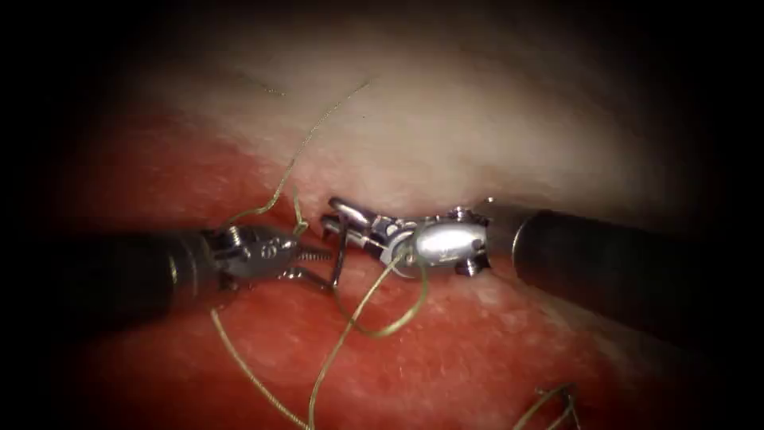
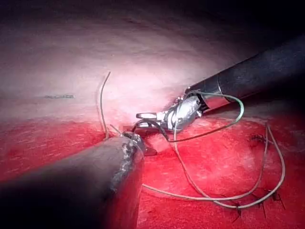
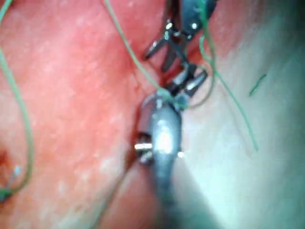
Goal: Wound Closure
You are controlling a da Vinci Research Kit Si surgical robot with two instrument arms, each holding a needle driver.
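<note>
We log: left end effector (image 1: 312,265) open, holding nothing; right end effector (image 1: 344,221) seemingly clamped on the needle (image 1: 339,267) (apparently clear of the tissue (image 1: 493,143)); risk: thread (image 1: 374,334), draped over its wrist, snagging.

Needle (image 1: 341,253) partly hidden between tools; thread (image 1: 263,382) cut off by endoscope view's lower edge.

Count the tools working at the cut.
2: the left tool comes in from the endoscope view's left, the right tool from its right; their tips almost meet over the tissue.
</note>
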